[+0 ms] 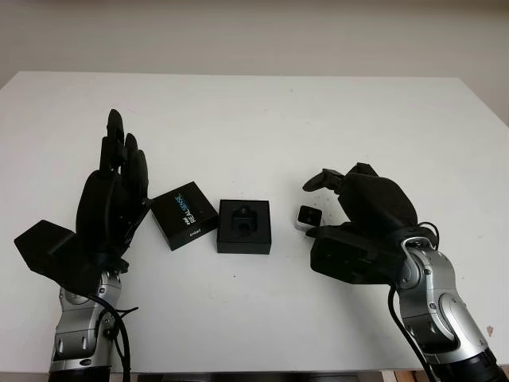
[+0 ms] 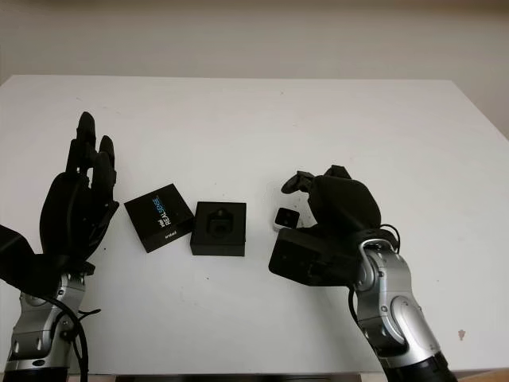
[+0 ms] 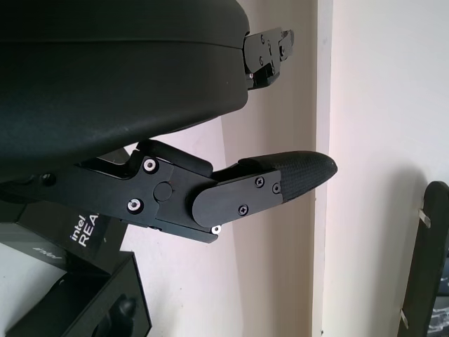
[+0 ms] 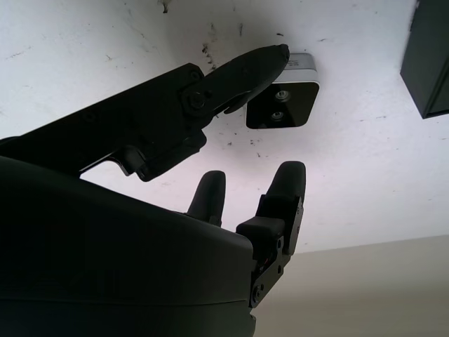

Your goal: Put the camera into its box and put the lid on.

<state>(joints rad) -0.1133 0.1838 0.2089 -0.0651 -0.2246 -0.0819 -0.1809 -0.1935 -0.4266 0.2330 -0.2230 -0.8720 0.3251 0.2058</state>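
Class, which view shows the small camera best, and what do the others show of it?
The right wrist view: the camera shows whole, lenses visible, one finger of the right hand at its edge. Both eye views show it on the table, partly behind that hand. In the left wrist view I cannot find it.

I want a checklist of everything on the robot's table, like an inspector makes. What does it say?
Surface: white table, bare at the far side.
Job's things: small camera lies on the table, not in the box. Open black box sits mid-table with its insert showing. Lid lies flat beside the box, printed side up.
Clutter: nothing seen.
Hands: right hand is half closed beside the camera, one fingertip at its edge. Left hand is open, raised beside the lid.
Cables: black cables run along both forearms.
Surroundings: plain pale wall behind the table.
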